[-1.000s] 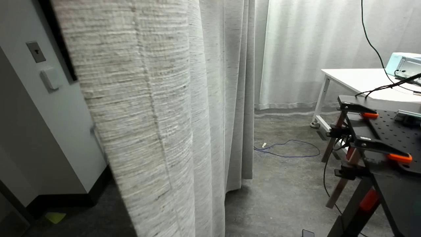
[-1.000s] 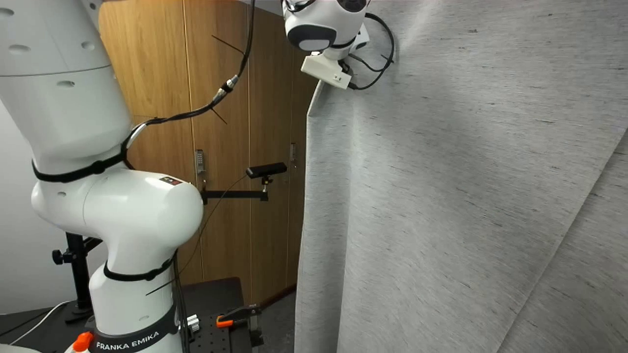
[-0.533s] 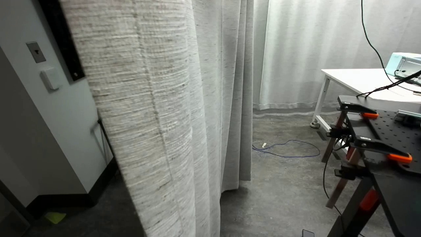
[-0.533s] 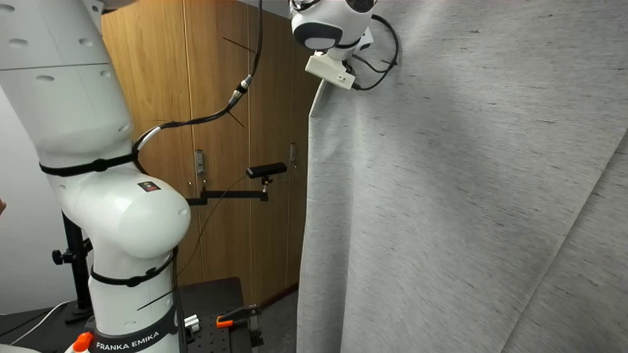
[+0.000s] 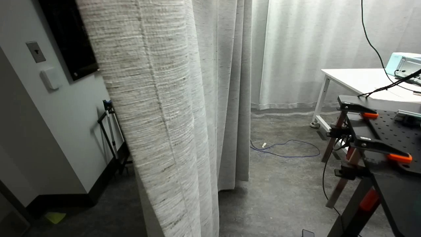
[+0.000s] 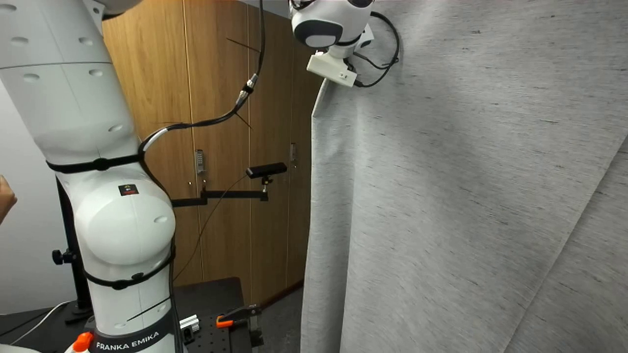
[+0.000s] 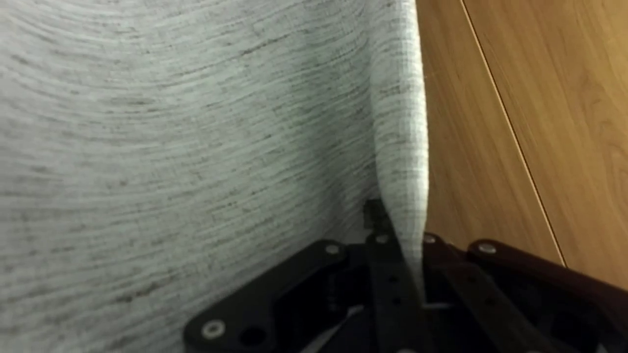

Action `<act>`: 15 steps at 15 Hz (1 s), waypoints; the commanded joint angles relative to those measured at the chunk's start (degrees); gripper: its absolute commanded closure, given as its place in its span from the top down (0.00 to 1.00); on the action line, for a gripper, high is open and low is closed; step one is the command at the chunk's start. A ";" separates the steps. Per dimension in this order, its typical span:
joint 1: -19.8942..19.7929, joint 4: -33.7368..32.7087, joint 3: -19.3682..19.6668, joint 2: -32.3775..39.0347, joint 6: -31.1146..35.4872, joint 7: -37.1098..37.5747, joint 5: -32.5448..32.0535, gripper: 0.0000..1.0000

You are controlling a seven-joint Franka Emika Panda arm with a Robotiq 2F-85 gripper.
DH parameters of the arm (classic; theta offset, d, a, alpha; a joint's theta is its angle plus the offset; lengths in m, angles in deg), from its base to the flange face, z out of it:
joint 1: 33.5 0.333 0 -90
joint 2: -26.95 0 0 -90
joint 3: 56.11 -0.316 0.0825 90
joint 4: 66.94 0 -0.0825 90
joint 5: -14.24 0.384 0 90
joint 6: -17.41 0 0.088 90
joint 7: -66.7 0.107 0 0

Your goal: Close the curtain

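The curtain is tall light grey-beige fabric with fine streaks and shows in both exterior views (image 5: 164, 115) (image 6: 441, 196). In the wrist view the curtain (image 7: 206, 122) fills the left, and its free edge runs down between the fingers of my gripper (image 7: 401, 228). The gripper is shut on this edge; the fabric partly hides the fingertips. In an exterior view the wrist's white mount (image 6: 332, 69) is at the top of the curtain's near edge, and the fingers are hidden there. The curtain hangs from the grip in long folds.
Wooden cabinets (image 6: 221, 98) stand behind the arm (image 6: 122, 220). A small camera on a bracket (image 6: 266, 170) juts out beside the cabinets. A black table with clamps (image 5: 388, 144), a white table (image 5: 361, 77) and a blue cable (image 5: 296, 156) on the floor are near the curtain. A person's hand (image 6: 6, 197) shows.
The curtain's edge has shifted right in both exterior views, uncovering more wall and a stand behind it. The wrist moved slightly right with it, and the arm's elbow turned. A hand appeared at the left.
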 commanded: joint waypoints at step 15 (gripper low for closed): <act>-4.84 0.59 -7.52 4.06 -1.62 0.91 -5.01 0.01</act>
